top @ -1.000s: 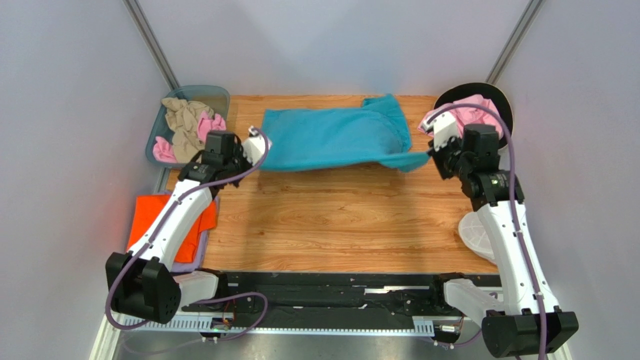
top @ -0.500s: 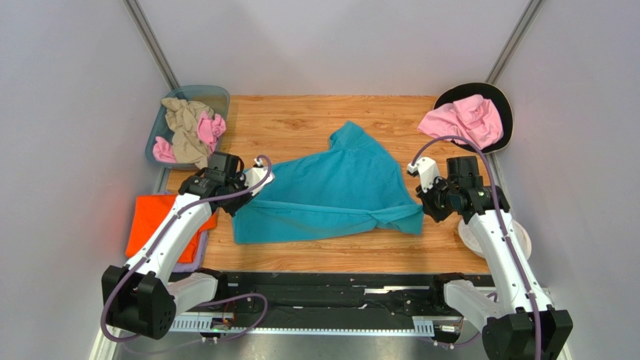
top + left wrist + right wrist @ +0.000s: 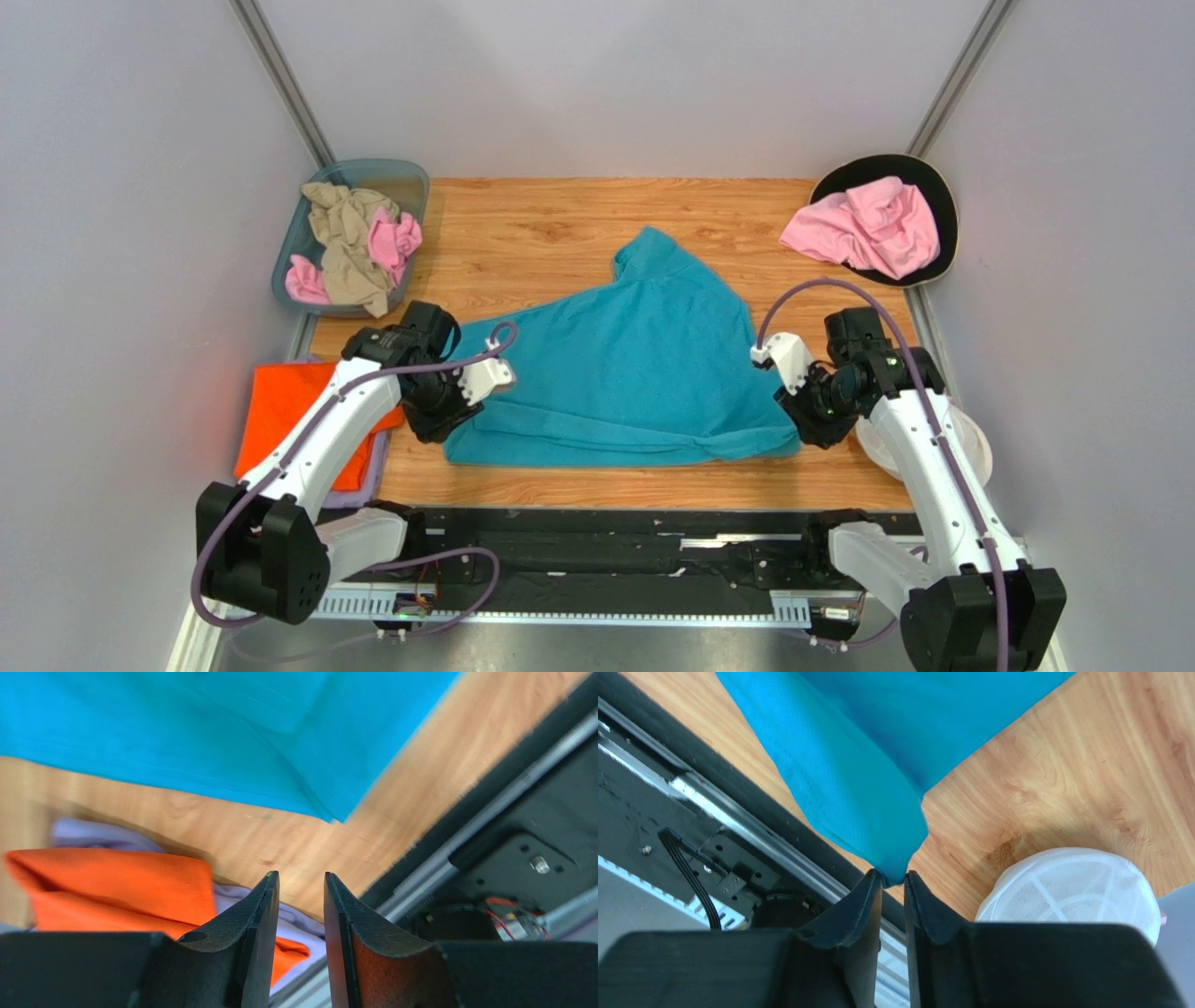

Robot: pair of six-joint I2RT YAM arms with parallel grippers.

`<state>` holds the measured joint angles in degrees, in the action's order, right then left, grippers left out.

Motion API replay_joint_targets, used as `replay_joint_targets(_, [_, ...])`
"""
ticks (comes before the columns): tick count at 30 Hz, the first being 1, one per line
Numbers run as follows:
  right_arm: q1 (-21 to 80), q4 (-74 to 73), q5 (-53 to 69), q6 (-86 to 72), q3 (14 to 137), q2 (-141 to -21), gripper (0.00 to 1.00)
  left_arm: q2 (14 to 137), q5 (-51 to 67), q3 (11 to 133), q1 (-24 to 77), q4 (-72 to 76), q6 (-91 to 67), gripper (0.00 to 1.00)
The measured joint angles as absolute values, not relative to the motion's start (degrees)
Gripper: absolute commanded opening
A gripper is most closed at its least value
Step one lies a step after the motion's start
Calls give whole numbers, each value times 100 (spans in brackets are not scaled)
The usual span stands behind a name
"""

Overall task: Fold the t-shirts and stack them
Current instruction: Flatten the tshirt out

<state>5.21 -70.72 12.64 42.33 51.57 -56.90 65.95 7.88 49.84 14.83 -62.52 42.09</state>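
Where the counter (image 3: 561,487) meets its near edge, the left gripper (image 3: 300,876) is seen with jaws parted and nothing between them, just beside the near left corner of the teal t-shirt (image 3: 631,371). To its left, an orange t-shirt (image 3: 288,413) is laid on a lavender t-shirt (image 3: 98,831). At the teal cloth's near right corner the right gripper (image 3: 892,875) is found, jaws narrowly apart with the cloth's tip at their ends. Whether that tip is pinched cannot be told. A white dish (image 3: 1074,889) is seen beside it. The teal t-shirt is spread across the counter's middle. Farther back, a pink t-shirt (image 3: 870,224) is heaped in a black round bin (image 3: 943,196) at the right. A beige t-shirt (image 3: 337,224) and pink cloth (image 3: 397,238) are piled in a bin (image 3: 407,175) at the left.
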Motion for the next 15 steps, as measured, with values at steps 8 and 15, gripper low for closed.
replay_joint_targets(8, [523,-7581,1035,4665,5127,-5804,74,6600,910,4803,1492,-6884,4536,39])
replay_joint_targets(15, [523,-7319,915,4615,5074,-5946,98,6744,519,5166,1492,-5839,4150,43])
